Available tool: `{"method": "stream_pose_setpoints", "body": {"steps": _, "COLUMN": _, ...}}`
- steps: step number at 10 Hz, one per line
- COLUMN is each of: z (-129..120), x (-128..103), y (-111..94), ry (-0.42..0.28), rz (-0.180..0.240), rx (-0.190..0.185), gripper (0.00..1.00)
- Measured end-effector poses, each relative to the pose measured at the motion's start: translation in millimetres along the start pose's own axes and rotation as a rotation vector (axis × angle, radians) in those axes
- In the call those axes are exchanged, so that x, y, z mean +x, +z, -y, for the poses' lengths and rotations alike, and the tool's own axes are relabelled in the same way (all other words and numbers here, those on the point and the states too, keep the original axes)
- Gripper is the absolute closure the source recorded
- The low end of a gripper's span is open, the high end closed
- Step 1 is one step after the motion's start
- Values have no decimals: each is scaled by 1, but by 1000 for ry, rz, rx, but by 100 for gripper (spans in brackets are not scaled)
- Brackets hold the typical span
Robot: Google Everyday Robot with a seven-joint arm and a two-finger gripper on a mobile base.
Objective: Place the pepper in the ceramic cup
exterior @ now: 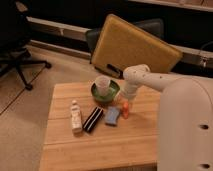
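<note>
Inspecting the pick-up stage: the claw [126, 101] hangs from the white arm [137, 79] just right of the wide dark green bowl [113, 95], as the camera sees it. It is directly over the small tapered orange-red pepper [125, 109]. The claw is spread and I see nothing pinched.

The pepper rests on the pale wooden slatted surface [100, 145], right of and in front of the bowl, just beside the blue rectangular sponge [112, 116]. The small pale whitish-green ceramic cup [102, 84] appears to stand inside the bowl; how it is seated there I cannot tell.

Recommendation: I would lower straight down and pinch across the thicker part of the pepper. In my judgement a grip on the taper would likely squeeze it out, since the skin looks smooth. I would keep clear of the sponge, which looks soft and easily dragged.

The cup is narrow, slightly flared and hard-walled, and it may tip if knocked. I would therefore carry the pepper above the rim, centre it, point it downward and release low.
</note>
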Motion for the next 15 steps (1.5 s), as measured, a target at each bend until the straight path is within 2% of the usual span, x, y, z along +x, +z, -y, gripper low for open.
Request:
{"method": "stream_pose_setpoints", "body": {"steps": 4, "z": 2, "x": -2, "y": 11, "ry": -22, "rz": -5, "rx": 41, "gripper": 35}}
{"method": "stream_pose_setpoints", "body": {"steps": 8, "z": 16, "x": -13, "y": 24, "ry": 3, "rz": -12, "rx": 99, "gripper": 35}}
{"method": "stream_pose_setpoints", "body": {"steps": 12, "z": 32, "x": -13, "y": 49, "ry": 36, "rz": -66, "rx": 161, "gripper": 37}}
{"method": "stream_pose_setpoints", "body": {"steps": 13, "z": 34, "x": -14, "y": 53, "ry": 40, "rz": -71, "rx": 171, "gripper": 42}}
{"method": "stream_pose_setpoints", "body": {"steps": 15, "z": 36, "x": -18, "y": 57, "ry": 53, "rz": -76, "rx": 186, "gripper": 65}}
